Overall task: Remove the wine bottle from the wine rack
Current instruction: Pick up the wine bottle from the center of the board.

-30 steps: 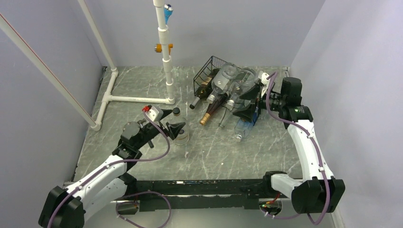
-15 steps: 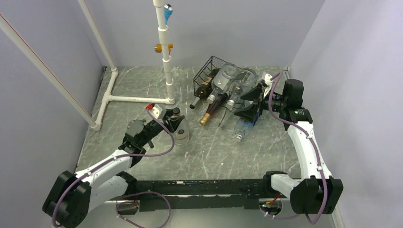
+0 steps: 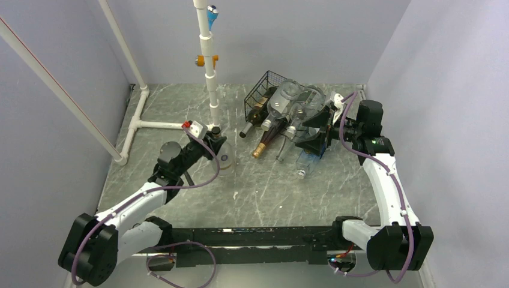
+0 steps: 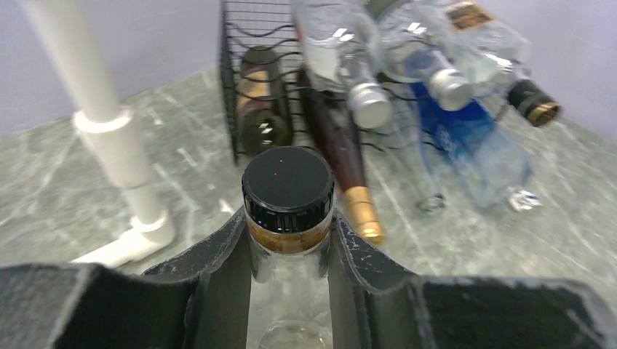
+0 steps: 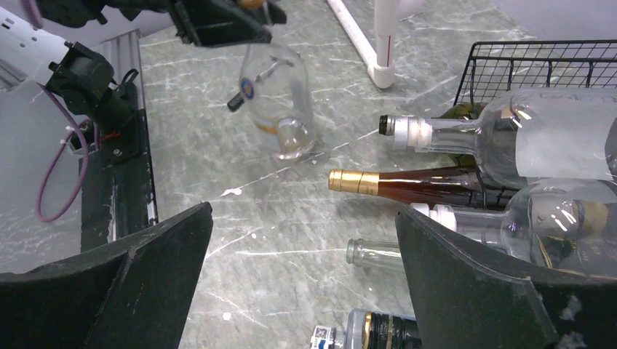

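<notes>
Right now my left claw (image 4: 289, 233) is clamped on the neck of the wine bottle (image 5: 280, 109), a clear glass one with a black cap (image 4: 287, 182). In the left wrist view both fingers (image 4: 225, 269) press against the glass just under a brownish band below the cap. From above, the bottle hangs under the claw, off the wine rack (image 3: 264, 90) and well apart from it, near the foot of the white pipe frame (image 3: 210, 72). I cannot tell whether its base touches the table (image 3: 270, 192) or sits just above it.

My right claw (image 5: 304, 211) is spread wide, with nothing between its fingers (image 5: 145, 283). It sits on the right side of the rack, at the cluster of bottles, looking down across the table.

The rack stands at the far edge of the table, right of the middle. Several bottles lie in and against it, necks pointing towards me. I can pick out a dark brown bottle (image 5: 407, 185) with gold foil on its neck, a clear bottle with a white collar (image 5: 509, 134) just beside it, and a blue bottle (image 4: 466, 138) lying on the table.
</notes>
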Robot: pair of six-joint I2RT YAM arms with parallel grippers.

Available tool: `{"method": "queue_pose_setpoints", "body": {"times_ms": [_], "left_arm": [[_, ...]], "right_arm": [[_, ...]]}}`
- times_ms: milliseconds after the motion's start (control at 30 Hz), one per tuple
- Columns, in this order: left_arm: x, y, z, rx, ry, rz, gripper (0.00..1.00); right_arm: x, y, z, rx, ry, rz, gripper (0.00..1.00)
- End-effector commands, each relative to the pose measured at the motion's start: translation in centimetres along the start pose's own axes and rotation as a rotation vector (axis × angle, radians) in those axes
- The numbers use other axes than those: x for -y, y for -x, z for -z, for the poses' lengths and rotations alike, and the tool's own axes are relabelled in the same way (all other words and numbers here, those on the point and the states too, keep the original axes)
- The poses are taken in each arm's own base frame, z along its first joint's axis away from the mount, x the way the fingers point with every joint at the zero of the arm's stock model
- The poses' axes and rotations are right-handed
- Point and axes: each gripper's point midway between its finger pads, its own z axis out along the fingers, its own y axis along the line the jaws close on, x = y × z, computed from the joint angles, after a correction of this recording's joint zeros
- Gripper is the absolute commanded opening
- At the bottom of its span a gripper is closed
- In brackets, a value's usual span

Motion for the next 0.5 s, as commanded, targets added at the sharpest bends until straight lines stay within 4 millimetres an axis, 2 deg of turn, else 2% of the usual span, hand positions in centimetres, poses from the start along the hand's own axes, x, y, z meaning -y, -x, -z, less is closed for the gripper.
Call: {"method": "queue_pose_setpoints", "body": {"times_ms": [0,233,467], "left_arm": [[-3.5,10.8,-0.7,0.277,0.116,-0.096,0.00],[-7.3,13.9,0.1,0.298,0.222,-0.150,0.00],[-10.3,16.6,1.6,0.318,0.298,-0.211,0.00]], "right_arm": [[-0.7,0.7,0.2,0.025,0.022,0.073,1.00],[-0.9,0.8,0.3,0.024,0.025,0.083,1.00],[-1.0,0.8,0.3,0.023,0.028,0.086,1.00]]}}
